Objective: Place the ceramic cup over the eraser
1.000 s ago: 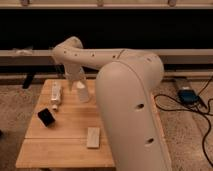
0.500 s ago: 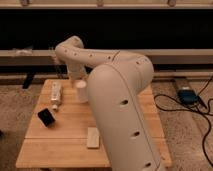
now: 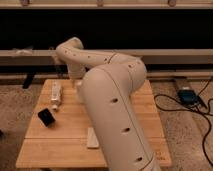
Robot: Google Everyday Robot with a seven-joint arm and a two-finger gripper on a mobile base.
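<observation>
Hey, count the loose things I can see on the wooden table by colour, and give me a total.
White or pale: 3 (labelled tube, rectangular block, cup partly behind the arm)
Black: 1 (eraser)
Total: 4 in view.
The claw hangs over the far side of the table, right of the tube; the arm may hide more.

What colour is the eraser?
The eraser is black, clearest in the camera view; the gripper hangs over the far side of the table.
</observation>
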